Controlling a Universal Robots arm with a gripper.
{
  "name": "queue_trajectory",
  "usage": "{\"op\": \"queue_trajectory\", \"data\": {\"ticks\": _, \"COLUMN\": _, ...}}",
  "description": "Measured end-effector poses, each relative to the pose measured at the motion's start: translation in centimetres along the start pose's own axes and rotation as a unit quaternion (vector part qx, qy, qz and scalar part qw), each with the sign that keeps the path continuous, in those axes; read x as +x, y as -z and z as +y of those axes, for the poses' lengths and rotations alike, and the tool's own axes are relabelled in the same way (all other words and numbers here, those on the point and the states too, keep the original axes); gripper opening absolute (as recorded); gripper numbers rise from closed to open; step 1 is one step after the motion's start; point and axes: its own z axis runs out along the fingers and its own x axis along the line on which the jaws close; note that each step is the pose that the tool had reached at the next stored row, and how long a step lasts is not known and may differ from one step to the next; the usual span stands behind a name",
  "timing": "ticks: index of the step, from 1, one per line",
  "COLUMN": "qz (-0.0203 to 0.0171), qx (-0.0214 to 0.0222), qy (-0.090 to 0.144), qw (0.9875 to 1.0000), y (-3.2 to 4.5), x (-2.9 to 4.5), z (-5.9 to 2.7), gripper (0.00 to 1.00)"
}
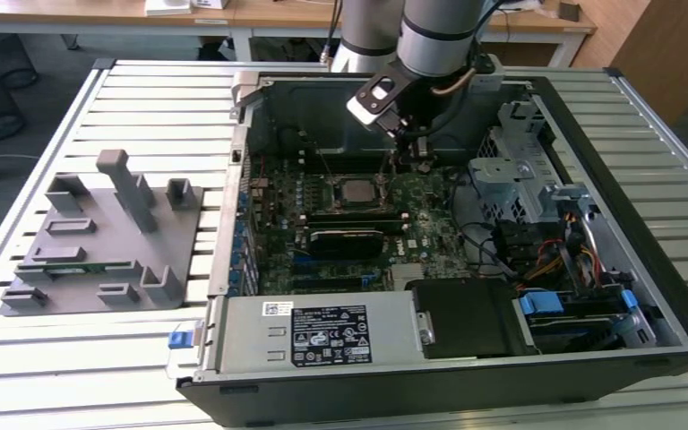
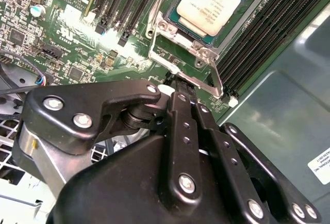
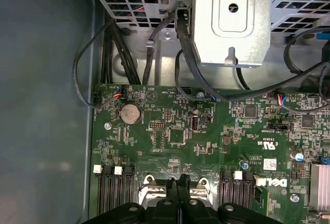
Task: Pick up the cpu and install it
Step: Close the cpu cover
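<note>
While reaching down into the open computer case [image 1: 440, 394], hangs the gripper [image 1: 407, 164] low over the green motherboard [image 1: 428, 228], near the cpu [image 1: 356, 190] but apart from it; carries nothing; has the black fingers [image 2: 181, 121] drawn together tip to tip, with no gap in both wrist views; meets the near edge of the metal socket frame [image 2: 183, 46] with the fingertips, or stops just short of it; cannot tell which. Finds the cpu [image 2: 211, 2] lying flat in its socket at the middle of the board, dull silver top up, pale edge visible in the second wrist view, with the frame around it; counts black memory slots [image 3: 111, 193] on both sides of the socket in the first wrist view, a round coin cell [image 3: 130, 113] farther along the board, and black cables [image 3: 111, 53] running up beside a metal drive cage [image 3: 232, 22]. Sets the case on a slatted table [image 1: 33, 358]; places a grey fixture block [image 1: 93, 233] close beside the case, toward the exterior view's left, with a thin green strip [image 1: 87, 266] lying in one of its slots.
</note>
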Motion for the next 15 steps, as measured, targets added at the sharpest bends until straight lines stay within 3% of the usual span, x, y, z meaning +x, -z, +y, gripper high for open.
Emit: {"op": "queue_trajectory", "data": {"ticks": 15, "qz": 0.0000, "qx": 0.0000, "qy": 0.000, "qw": 1.0000, "y": -0.04, "x": 0.01, "z": -0.31, "gripper": 0.11}}
